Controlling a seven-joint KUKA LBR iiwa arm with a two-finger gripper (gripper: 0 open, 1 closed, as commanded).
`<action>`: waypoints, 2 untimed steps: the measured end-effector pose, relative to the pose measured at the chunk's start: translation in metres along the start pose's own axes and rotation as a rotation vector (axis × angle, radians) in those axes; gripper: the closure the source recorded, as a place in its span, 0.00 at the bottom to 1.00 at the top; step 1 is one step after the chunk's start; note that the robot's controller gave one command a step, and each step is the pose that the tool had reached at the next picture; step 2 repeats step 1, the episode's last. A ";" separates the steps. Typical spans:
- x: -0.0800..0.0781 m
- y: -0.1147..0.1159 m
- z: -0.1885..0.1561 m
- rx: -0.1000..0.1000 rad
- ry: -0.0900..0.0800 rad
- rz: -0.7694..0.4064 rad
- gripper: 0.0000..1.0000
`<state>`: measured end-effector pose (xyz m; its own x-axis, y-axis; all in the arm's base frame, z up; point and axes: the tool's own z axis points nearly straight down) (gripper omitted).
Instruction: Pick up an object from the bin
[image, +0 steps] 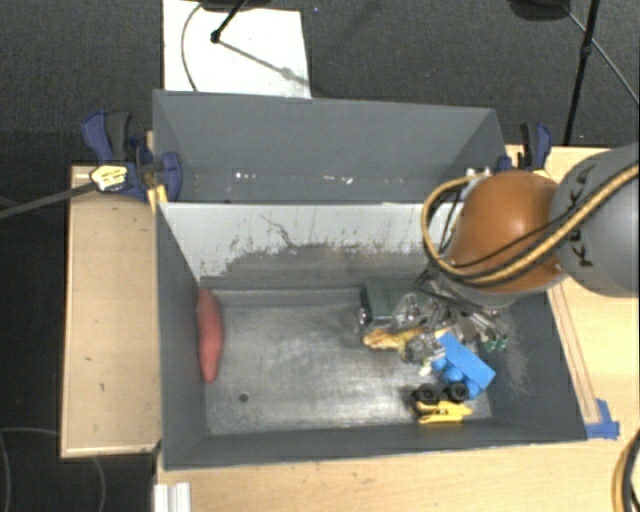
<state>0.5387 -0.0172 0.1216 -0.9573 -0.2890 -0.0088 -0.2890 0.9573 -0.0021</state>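
Camera view, from above: bin (300, 180) of grey metal, arm (600, 235) in from the right, its orange wrist cover (500, 230) ringed by cables (440, 262). Low over the right part of the floor sat the gripper (432, 322), amid a small cluster. Whether it was open or closed could not be told, its tip being lost among metal parts and clutter. Nearest things: a tan-yellow piece (385, 339) just left of it, a dark green block (380, 297) behind that toward the back wall, and a blue toy (466, 366) just in front. A yellow-and-black piece (440, 405) lay by the front wall, beside the blue toy. A red oblong (208, 336) lay alone along the left wall, well apart.
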 end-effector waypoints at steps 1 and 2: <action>0.014 -0.003 0.046 -0.005 0.003 -0.558 1.00; 0.014 -0.003 0.046 -0.005 0.003 -0.558 1.00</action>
